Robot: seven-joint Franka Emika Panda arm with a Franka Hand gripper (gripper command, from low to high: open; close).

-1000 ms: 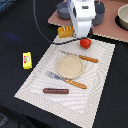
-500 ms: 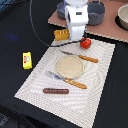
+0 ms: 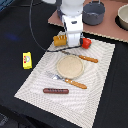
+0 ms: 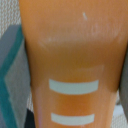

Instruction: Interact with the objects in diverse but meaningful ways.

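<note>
My gripper [image 3: 73, 44] stands low at the far edge of the placemat, right at the golden scored bread loaf [image 3: 60, 40], which sticks out to the exterior view's left of it. In the wrist view the loaf [image 4: 72, 60] fills the picture between grey fingers [image 4: 9, 65] at the frame edges; the jaws are closed on it, part open. The red tomato [image 3: 86, 43] lies just to the exterior view's right of the gripper. The yellow printed packet [image 3: 27, 60] lies on the black table. The thin brown sausage [image 3: 56, 91] lies near the mat's front. The grey pan [image 3: 93, 12] stands behind.
A round tan plate [image 3: 70, 66] sits mid-mat between an orange-handled knife [image 3: 82, 57] and fork [image 3: 67, 80]. A bowl [image 3: 123, 17] stands at the back right on a brown board [image 3: 107, 30]. A black cable [image 3: 36, 35] curves over the table.
The gripper has come down from above the mat's far edge with the bread loaf in its jaws. The other objects have not moved.
</note>
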